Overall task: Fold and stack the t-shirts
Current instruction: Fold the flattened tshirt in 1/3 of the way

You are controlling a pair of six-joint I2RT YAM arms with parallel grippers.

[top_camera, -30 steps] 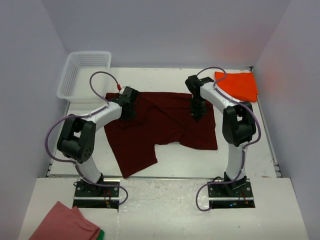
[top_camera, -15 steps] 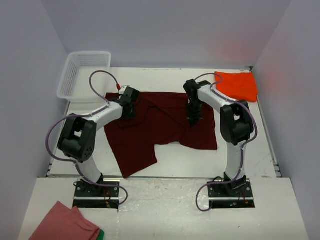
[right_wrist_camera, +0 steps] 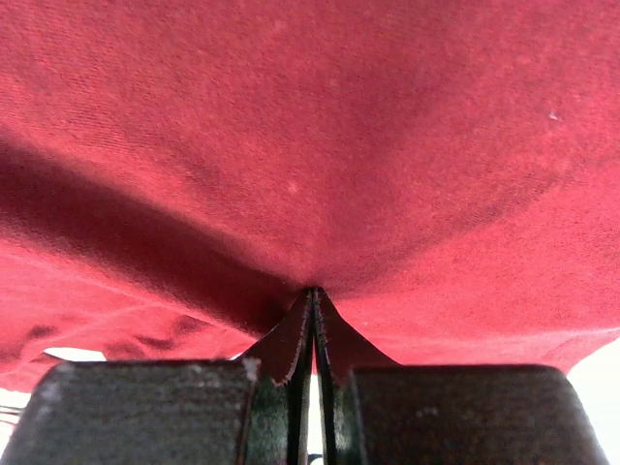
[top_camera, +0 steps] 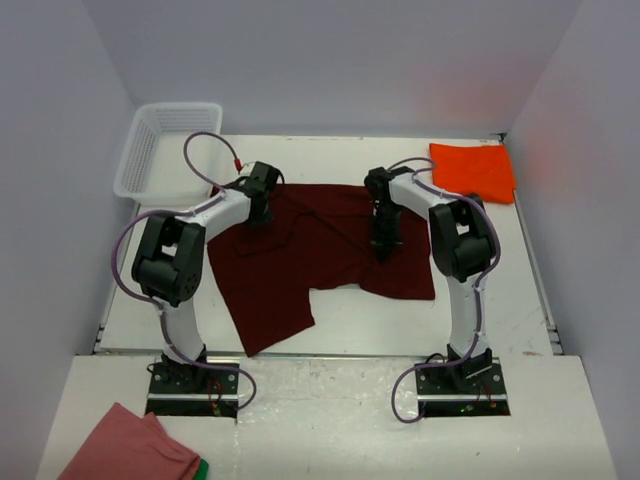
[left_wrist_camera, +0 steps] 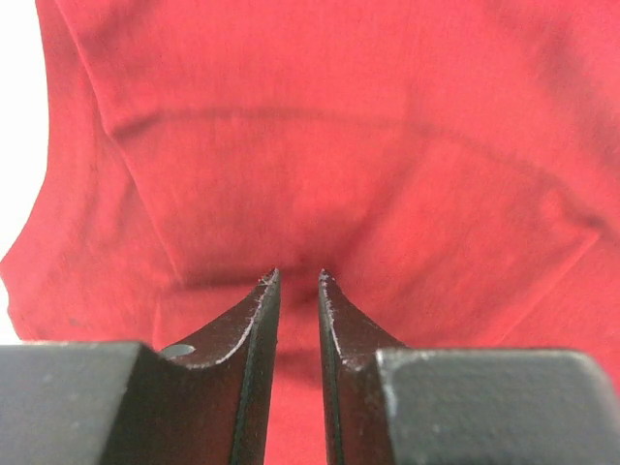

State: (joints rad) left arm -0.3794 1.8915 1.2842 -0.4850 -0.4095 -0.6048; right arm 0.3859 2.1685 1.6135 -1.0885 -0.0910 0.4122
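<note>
our right claw (right_wrist_camera: 312, 293) is shut and empty, its tips down on the maroon shirt (top_camera: 300, 250). our left claw (left_wrist_camera: 295, 283) stands slightly apart over that shirt, with nothing between its tips. the shirt lies rumpled in the middle of the table (top_camera: 380, 320), long axis left to right, one lobe reaching toward the near edge. the orange shirt (top_camera: 472, 170) lies folded at the far right corner.
</note>
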